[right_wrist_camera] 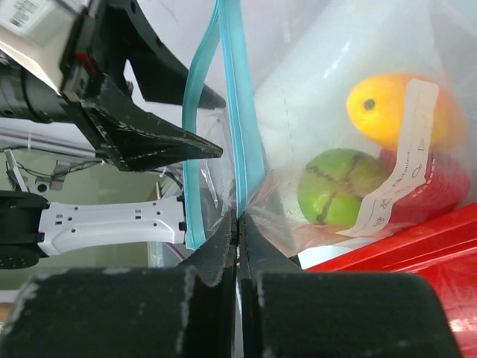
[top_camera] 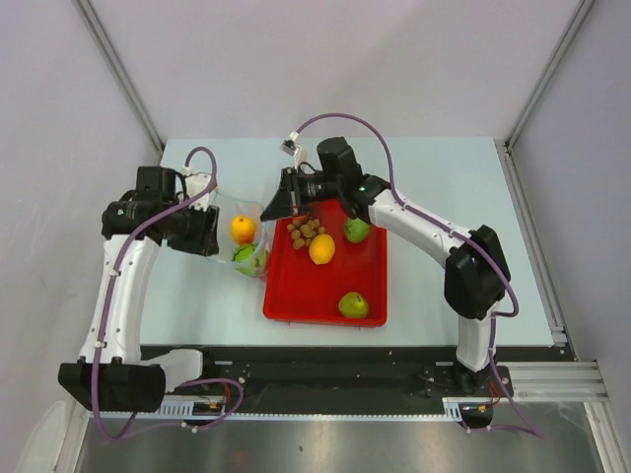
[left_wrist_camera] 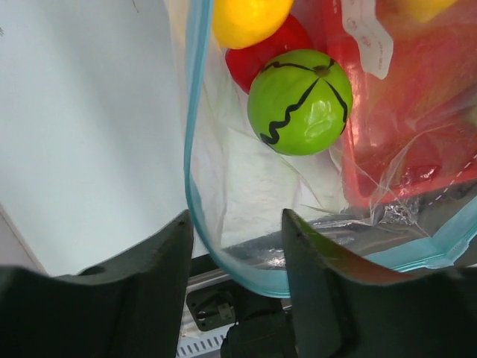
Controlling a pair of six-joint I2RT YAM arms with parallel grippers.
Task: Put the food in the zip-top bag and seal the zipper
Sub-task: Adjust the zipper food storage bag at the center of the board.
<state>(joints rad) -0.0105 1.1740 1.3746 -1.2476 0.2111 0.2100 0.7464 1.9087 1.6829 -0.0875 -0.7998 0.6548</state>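
Pinching the zipper (right_wrist_camera: 237, 112) shut-tight, the right gripper (right_wrist_camera: 238, 224) clamps one lip of the zip-top bag (top_camera: 246, 236), the strip running straight away from its fingertips. The mouth gapes toward the left gripper (left_wrist_camera: 237, 224), whose fingers are spread astride the other lip. The bag sits just left of the red tray (top_camera: 296, 291), with a green fruit (left_wrist_camera: 300, 102) inside.

Top external: set above and behind the arm bases and aimed downward; the whole table (top_camera: 444, 177) and the red tray (top_camera: 325, 288) are taken in from afar.
Left wrist: aimed along the left gripper (left_wrist_camera: 235, 224), very close, into the zip-top bag (left_wrist_camera: 246, 179).
Right wrist: aimed along the right gripper (right_wrist_camera: 238, 224), very close, at the bag's side.
Shared: the bag, its zipper (right_wrist_camera: 242, 112) and a green round fruit (left_wrist_camera: 299, 101) are caught by both wrist views, from opposing sides.
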